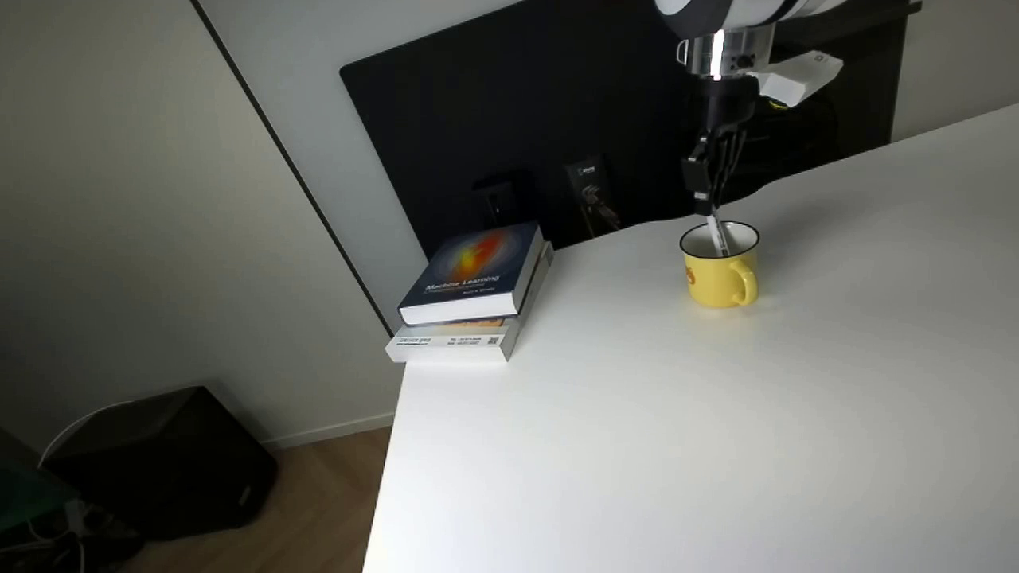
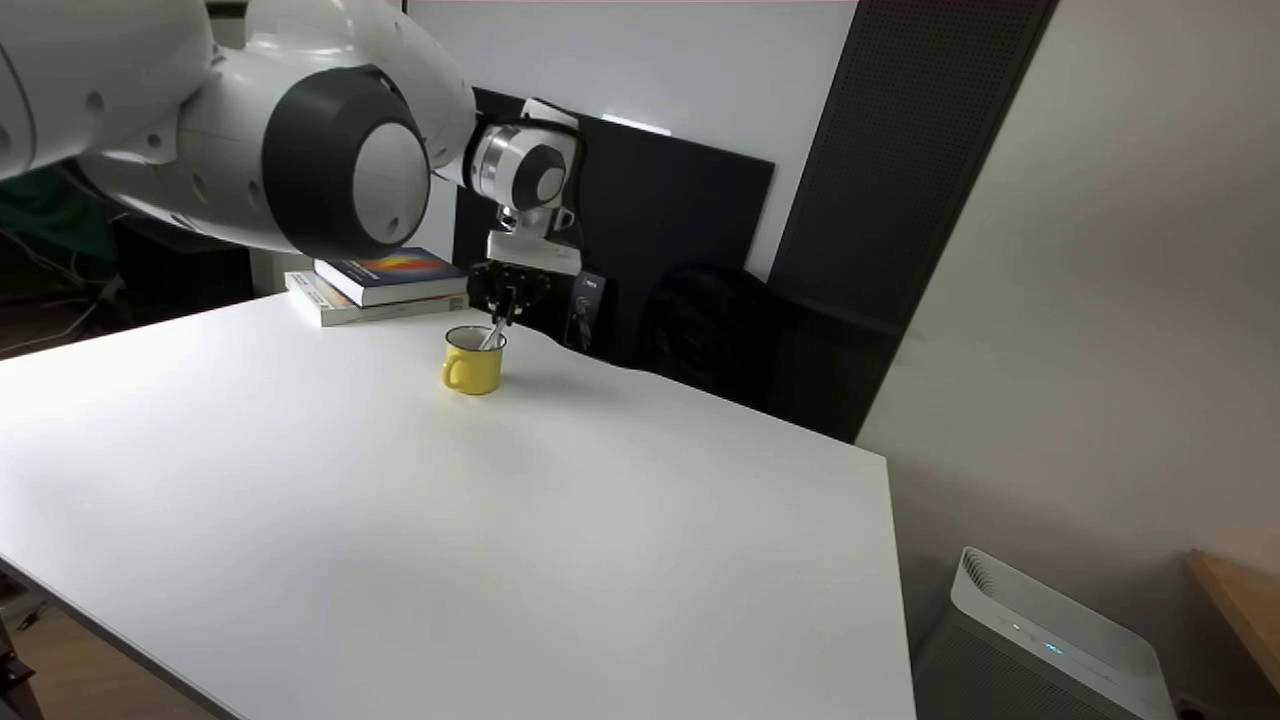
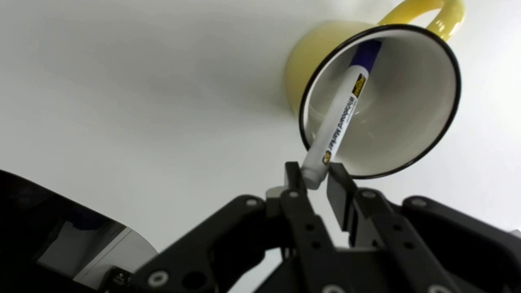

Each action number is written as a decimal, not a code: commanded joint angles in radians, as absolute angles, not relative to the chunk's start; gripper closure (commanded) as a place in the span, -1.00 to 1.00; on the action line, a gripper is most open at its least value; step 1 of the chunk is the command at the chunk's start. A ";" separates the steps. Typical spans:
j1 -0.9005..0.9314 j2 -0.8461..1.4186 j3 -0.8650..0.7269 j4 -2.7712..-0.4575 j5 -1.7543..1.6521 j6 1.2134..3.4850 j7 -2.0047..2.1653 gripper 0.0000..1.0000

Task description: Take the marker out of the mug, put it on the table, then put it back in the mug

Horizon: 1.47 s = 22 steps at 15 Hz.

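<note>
White table (image 2: 500, 560), its back edge wavy, spreads wide in both exterior views. Black panel (image 1: 509, 119) stands behind it, & a white robot arm (image 2: 340, 130) reaches in over it. Books (image 1: 470, 278) sit stacked at the table's edge; top one has a dk blue cover w/ a red-orange burst. Black gripper (image 3: 315, 175) points down over the mug (image 1: 712, 282), fingers (image 3: 341, 187) closing on the plain end of the marker (image 3: 338, 116), one each side. Mug's upright on the table: bright yellow, white inside, dk rim, one handle (image 3: 452, 16). Marker's in the mug, tilted, its dk blue-purple cap (image 3: 366, 55) down inside nr the handle side, plain end up past the rim btwn the fingers. It's slim & white, w/ blk "Whiteboard Marker" lettering along the barrel & a blk/yellow patch toward each end.
</note>
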State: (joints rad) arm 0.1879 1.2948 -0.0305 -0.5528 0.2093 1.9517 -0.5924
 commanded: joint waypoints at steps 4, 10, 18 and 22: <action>0.193 1.273 -0.018 -0.542 0.219 1.917 -0.603 0.90; 0.226 1.235 -0.022 -0.539 0.209 1.895 -0.625 0.91; 0.270 1.174 -0.027 -0.548 0.199 1.853 -0.662 0.91; 0.271 1.137 -0.024 -0.566 0.202 1.776 -0.689 0.91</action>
